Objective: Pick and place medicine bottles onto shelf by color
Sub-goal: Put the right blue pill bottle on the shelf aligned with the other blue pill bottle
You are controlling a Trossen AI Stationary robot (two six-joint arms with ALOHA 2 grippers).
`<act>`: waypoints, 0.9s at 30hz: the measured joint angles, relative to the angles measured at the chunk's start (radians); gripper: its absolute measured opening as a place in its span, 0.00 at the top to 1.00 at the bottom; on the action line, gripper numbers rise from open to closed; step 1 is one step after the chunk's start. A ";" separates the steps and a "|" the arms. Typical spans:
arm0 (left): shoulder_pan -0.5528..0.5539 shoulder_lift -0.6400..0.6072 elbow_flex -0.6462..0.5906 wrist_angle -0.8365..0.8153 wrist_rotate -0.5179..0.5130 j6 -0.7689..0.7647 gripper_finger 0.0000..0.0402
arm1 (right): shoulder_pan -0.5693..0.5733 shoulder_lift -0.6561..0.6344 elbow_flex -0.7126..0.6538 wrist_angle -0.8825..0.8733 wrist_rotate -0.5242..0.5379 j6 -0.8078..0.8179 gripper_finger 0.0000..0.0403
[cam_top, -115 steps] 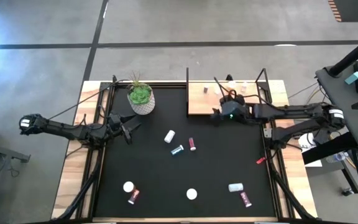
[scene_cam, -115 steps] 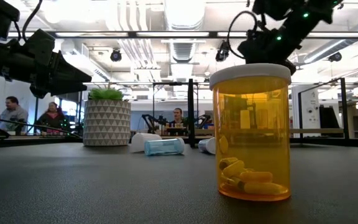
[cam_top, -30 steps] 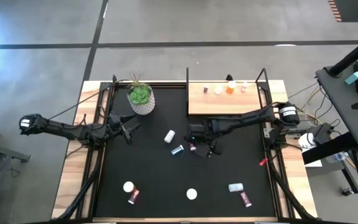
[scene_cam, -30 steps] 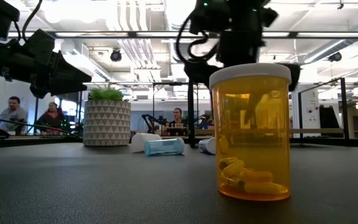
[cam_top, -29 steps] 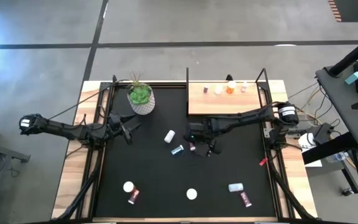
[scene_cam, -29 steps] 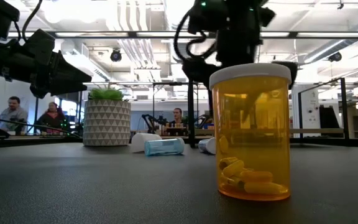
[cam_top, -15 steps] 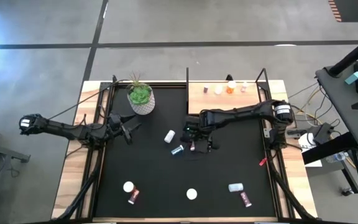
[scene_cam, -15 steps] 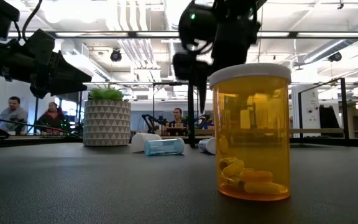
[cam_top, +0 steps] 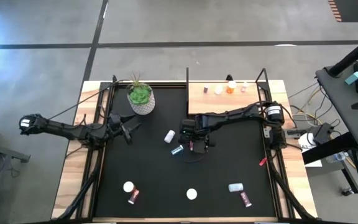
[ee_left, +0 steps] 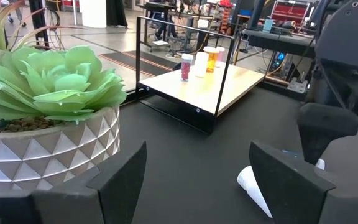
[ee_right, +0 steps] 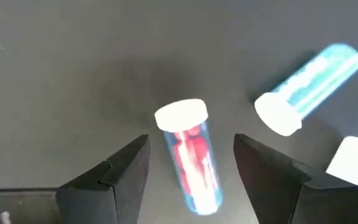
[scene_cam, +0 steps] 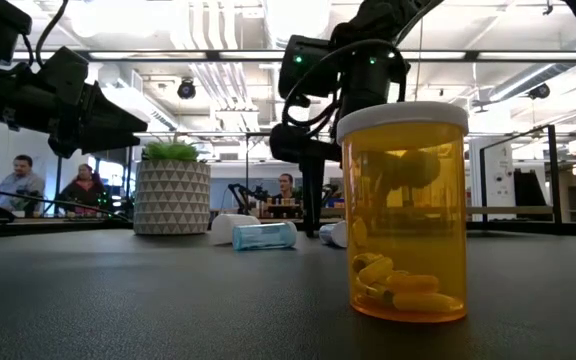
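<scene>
From above, the right end effector (cam_top: 191, 142) is over the middle of the black worktop (cam_top: 148, 168), right above a lying pink bottle (cam_top: 192, 145), with a teal bottle (cam_top: 177, 150) and a white bottle (cam_top: 169, 136) just beside. Several other bottles lie scattered nearer the front edge. On the shelf (cam_top: 225, 99) at the back, four small bottles stand in a row. The left end effector (cam_top: 128, 129) waits near the plant pot (cam_top: 141, 99).

At table height, a large orange bottle (scene_cam: 403, 210) stands upright in front.

Seen from the left wrist, the left fingers (ee_left: 118, 179) are spread with nothing between them.

Seen from the right wrist, the right fingers (ee_right: 126, 169) are spread on both sides of the pink bottle (ee_right: 188, 155), not yet touching it.
</scene>
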 joint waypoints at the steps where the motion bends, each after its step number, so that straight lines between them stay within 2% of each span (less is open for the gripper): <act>1: 0.000 0.000 0.000 0.000 0.000 0.000 0.33 | -0.003 0.000 0.000 0.000 0.002 0.000 0.45; 8: 0.000 0.000 0.000 0.000 0.000 0.000 0.33 | -0.008 0.000 -0.004 0.009 0.004 0.000 0.47; 20: 0.000 0.000 0.000 0.000 0.000 0.000 0.33 | -0.008 0.000 -0.004 0.009 0.002 0.025 0.75; 27: 0.000 0.000 0.000 0.000 0.000 0.000 0.33 | -0.008 0.000 -0.004 0.009 -0.002 0.170 0.79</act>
